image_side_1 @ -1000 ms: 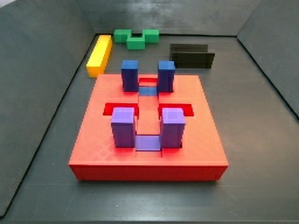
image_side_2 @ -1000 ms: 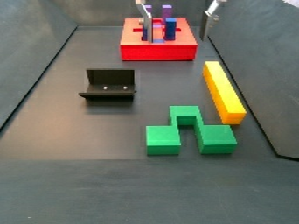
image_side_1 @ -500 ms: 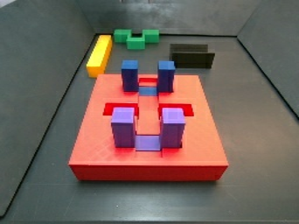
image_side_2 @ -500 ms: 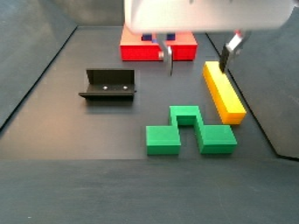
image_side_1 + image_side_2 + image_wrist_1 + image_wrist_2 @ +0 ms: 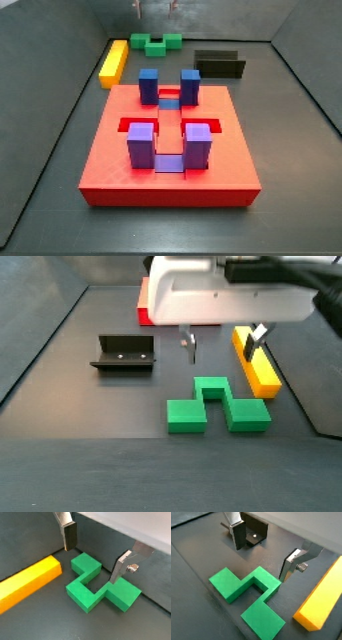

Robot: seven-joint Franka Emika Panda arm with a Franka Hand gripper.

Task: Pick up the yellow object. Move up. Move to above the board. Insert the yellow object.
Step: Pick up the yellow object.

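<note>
Yellow bar (image 5: 255,359) flat on floor, beside green block (image 5: 214,404), one end close to red board (image 5: 170,151). Board slots hold purple posts (image 5: 167,146). Gripper (image 5: 95,553) above green block, jaws wide, nothing held.

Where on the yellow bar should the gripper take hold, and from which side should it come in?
Grip the yellow bar near mid-length, across its narrow width, coming straight down from above. It lies flat, with long parallel sides. The open gripper hangs above the green notched block and would likely need shifting sideways first.
</note>
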